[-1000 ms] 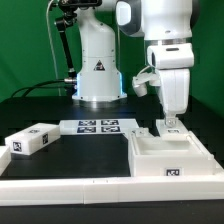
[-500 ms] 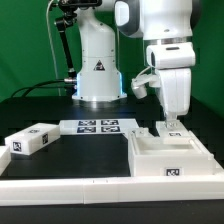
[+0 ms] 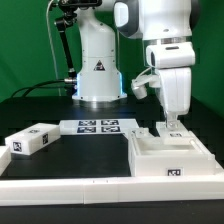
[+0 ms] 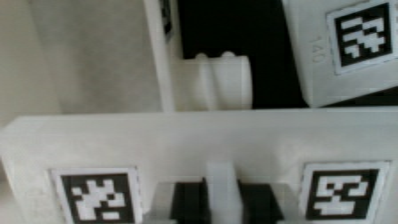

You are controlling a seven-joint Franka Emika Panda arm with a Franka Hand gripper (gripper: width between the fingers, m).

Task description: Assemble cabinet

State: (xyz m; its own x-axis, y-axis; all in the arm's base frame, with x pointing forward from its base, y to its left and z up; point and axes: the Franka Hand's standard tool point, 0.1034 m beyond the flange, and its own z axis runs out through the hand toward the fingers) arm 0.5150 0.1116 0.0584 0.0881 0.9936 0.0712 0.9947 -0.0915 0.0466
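Note:
The white cabinet body point(image 3: 170, 158) lies at the exterior view's right, with a tag on its front face. My gripper point(image 3: 171, 124) points straight down onto a separate white panel at its far end. In the wrist view, this white panel point(image 4: 196, 140) carries two tags. My dark fingers point(image 4: 182, 200) stand close on either side of a thin white rib, so the gripper point(image 4: 217, 198) looks shut on the panel. A loose white tagged cabinet block point(image 3: 30, 140) lies at the exterior view's left. Another tagged white piece point(image 4: 347, 50) shows beyond the panel in the wrist view.
The marker board point(image 3: 98, 126) lies flat in the middle, in front of the white robot base point(image 3: 98, 70). A long white ledge point(image 3: 70, 188) runs along the table's front. A black pole point(image 3: 62, 50) stands at the back left.

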